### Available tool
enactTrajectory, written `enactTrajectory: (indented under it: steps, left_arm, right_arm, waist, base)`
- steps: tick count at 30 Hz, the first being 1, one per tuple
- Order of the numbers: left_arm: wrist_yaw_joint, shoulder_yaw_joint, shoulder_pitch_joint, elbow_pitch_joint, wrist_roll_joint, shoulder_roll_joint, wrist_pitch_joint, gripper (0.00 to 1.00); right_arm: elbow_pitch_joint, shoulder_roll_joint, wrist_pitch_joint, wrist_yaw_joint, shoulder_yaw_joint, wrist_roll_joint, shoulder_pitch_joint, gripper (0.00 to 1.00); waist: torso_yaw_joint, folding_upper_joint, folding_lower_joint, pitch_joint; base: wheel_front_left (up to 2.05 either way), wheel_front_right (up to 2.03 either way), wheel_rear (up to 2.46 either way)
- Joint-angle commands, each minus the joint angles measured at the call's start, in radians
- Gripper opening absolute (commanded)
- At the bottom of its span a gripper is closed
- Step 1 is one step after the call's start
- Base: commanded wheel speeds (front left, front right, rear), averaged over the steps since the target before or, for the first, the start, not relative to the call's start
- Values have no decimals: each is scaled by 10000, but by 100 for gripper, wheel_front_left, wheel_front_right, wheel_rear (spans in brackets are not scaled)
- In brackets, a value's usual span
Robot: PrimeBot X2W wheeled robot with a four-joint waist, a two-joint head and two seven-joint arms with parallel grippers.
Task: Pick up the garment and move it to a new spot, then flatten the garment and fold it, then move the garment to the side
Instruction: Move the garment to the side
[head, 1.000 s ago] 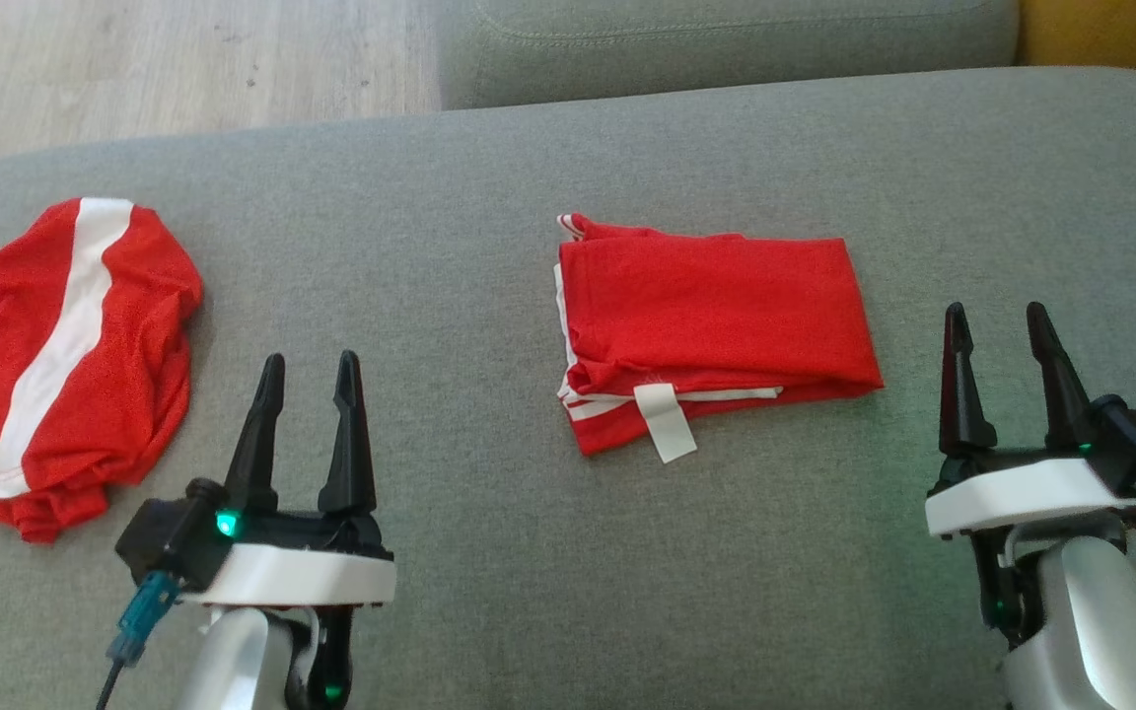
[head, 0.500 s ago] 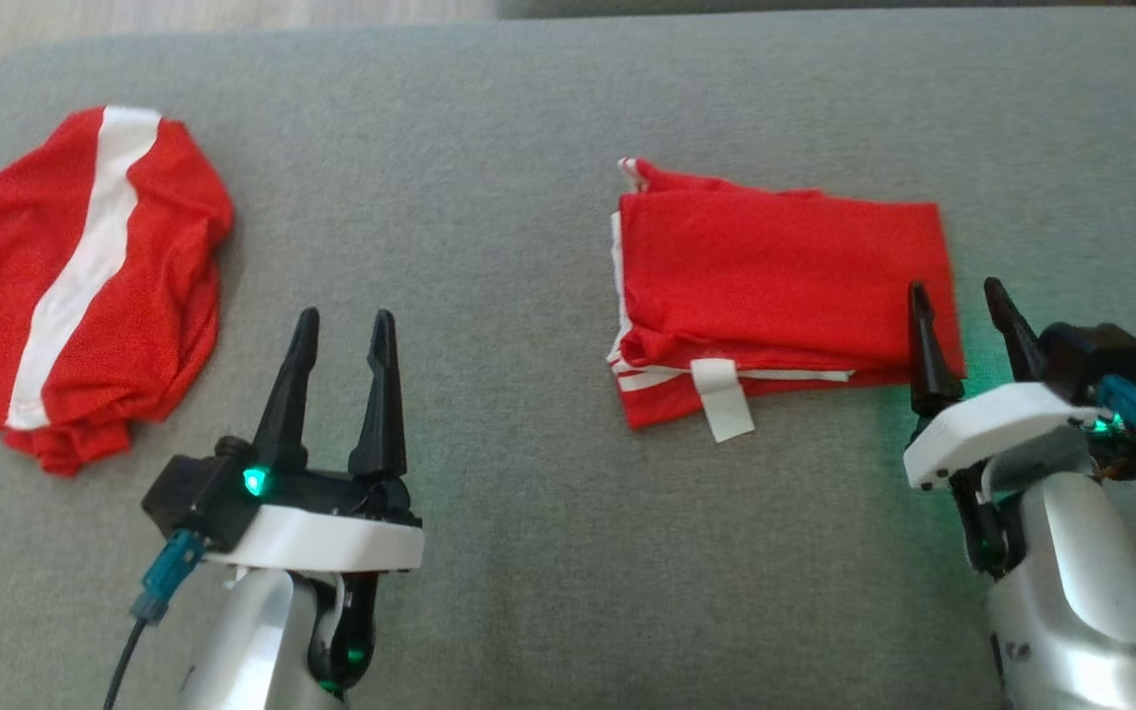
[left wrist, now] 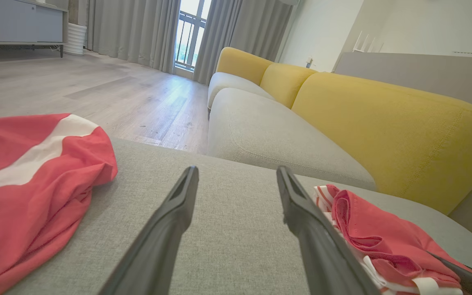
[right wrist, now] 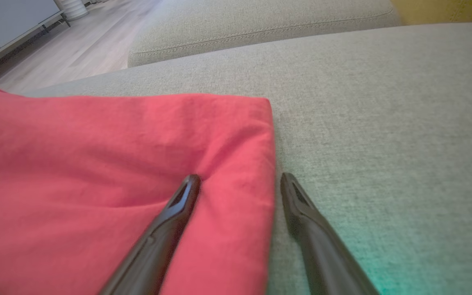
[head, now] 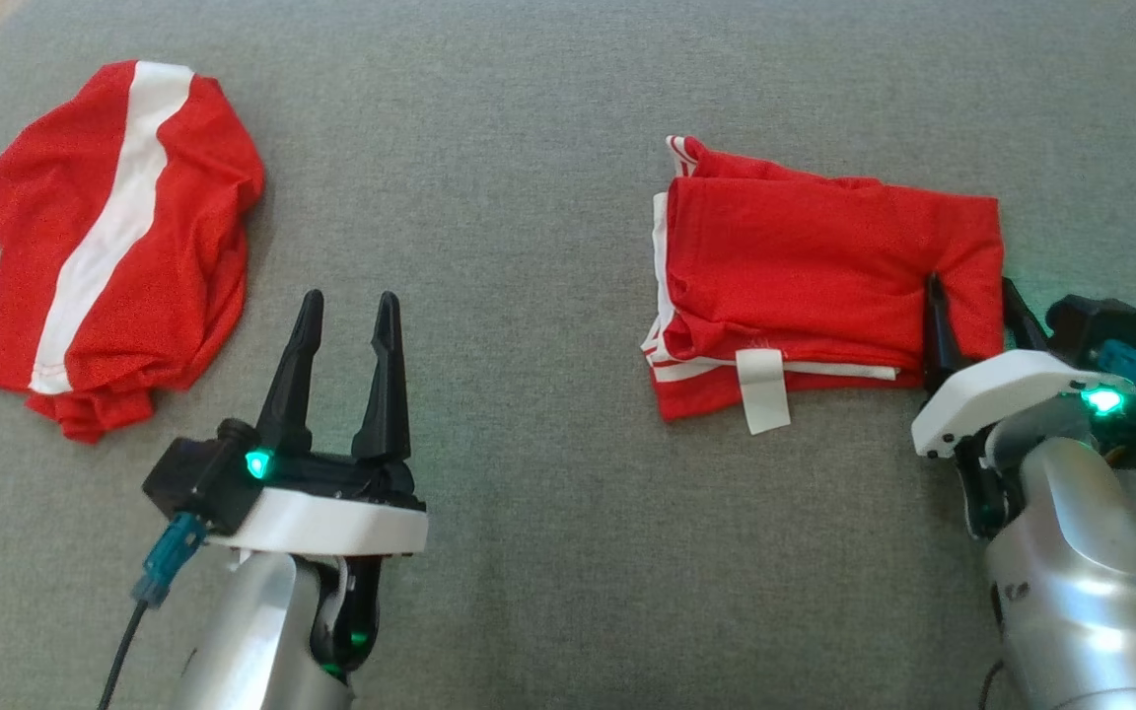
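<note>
Grey sofa cushion (head: 548, 552) carries your folded red garment (head: 805, 266) right of centre. Your right gripper (head: 971, 286) straddles its right edge, jaws wide: one finger on the cloth, the other on bare cushion. Your left gripper (head: 350, 296) is empty, jaws wide, near a crumpled red-and-white garment (head: 124, 227).

Folded garment (head: 805, 266), crumpled shirt (head: 124, 237) on grey cushion (head: 529, 197)
</note>
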Motion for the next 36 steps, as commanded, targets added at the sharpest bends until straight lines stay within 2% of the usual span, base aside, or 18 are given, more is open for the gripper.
enactTrajectory:
  steps: [1, 3, 4, 8, 9, 10, 12, 17, 20, 23, 30, 36]
  left_arm:
    - [-23, 241, -269, -240, -20, 56, -53, 100]
    - [-15, 267, -269, -221, -11, 56, -53, 100]
    - [-11, 291, -264, -209, -6, 56, -53, 100]
    - [-12, 360, -233, -185, 15, 56, -53, 100]
    - [-12, 403, -217, -198, 29, 56, -53, 100]
    - [-12, 403, -217, -198, 29, 56, -53, 100]
    - [-11, 423, -207, -230, 46, 56, -53, 100]
    - [-20, 339, -214, -265, 144, 56, -53, 100]
    - [-23, 337, -273, -297, 176, 56, -53, 100]
    - [-28, 312, -364, -340, 97, 56, -53, 100]
    - [-44, 204, -575, -278, 257, 56, -53, 100]
    - [-56, 313, -695, -284, 414, 56, -53, 100]
  right_arm:
    - [303, 49, -103, -9, 466, 63, -138, 100]
    - [553, 49, -281, -9, 628, 96, -293, 5]
    - [638, 49, -388, -9, 721, 35, -364, 0]
    - [722, 49, -725, -9, 862, -505, -586, 0]
    - [590, 46, -823, -9, 721, -1124, -638, 0]
    - [590, 46, -823, -9, 721, -1124, -638, 0]
    - [329, -20, -847, -9, 504, -1944, -662, 0]
    - [-226, -495, -698, -9, 273, -2953, -700, 0]
    - [-426, -1142, -558, -9, 392, -3114, -713, 0]
    - [-558, -2069, -391, -9, 348, -3189, -766, 0]
    - [-311, -3938, -318, -9, 442, -3174, -1145, 0]
    - [52, -4951, -365, -9, 194, -3236, -1489, 0]
  waist:
    - [-57, 0, 0, -8]
    - [-133, 0, 0, -33]
    - [-187, 0, 0, -59]
    - [-435, 0, 0, -202]
    - [-582, 0, 0, -290]
    - [-582, 0, 0, -290]
    - [-726, 0, 0, -337]
    - [-1054, 0, 0, -405]
    - [-1192, 0, 0, -347]
    - [-1268, 0, 0, -199]
    - [-1165, 0, 0, 254]
    - [-974, 0, 0, 609]
  base:
    - [0, 0, 0]
    - [0, 0, 0]
    - [0, 0, 0]
    - [0, 0, 0]
    - [0, 0, 0]
    - [0, 0, 0]
    - [0, 0, 0]
    - [0, 0, 0]
    - [0, 0, 0]
    - [0, 0, 0]
    - [0, 0, 0]
    - [0, 0, 0]
